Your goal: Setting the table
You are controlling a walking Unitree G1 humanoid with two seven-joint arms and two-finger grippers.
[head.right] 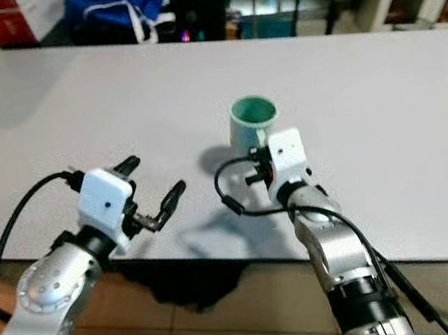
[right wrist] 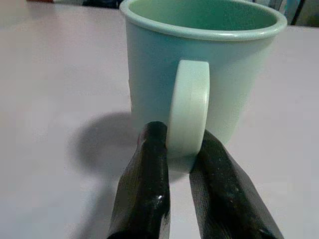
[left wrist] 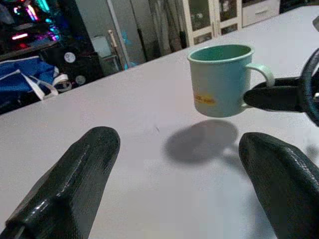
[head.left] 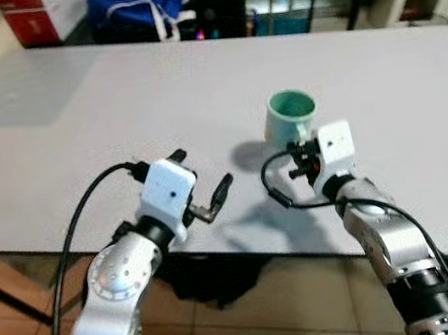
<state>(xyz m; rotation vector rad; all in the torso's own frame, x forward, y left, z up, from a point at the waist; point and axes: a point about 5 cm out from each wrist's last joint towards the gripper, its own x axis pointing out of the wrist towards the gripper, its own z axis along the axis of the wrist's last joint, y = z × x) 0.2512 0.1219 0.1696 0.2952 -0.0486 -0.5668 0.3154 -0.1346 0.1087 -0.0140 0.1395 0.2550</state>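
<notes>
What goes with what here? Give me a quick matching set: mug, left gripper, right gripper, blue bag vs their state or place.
1. mug
2. left gripper
3. right gripper
4. blue bag

A. beyond the table's far edge
B. jaws open, holding nothing
C. shut on a handle
D. pale green, upright, shadow offset below it

Pairs: 1-D, 2-B, 3-C, 4-A

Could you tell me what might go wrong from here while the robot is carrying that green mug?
The right gripper pinches the mug by its handle alone, and the shadow under the mug suggests it is held above the table, so it might swivel or slip and drop. The left gripper hovers open beside it; a sideways move could bump the mug.
</notes>
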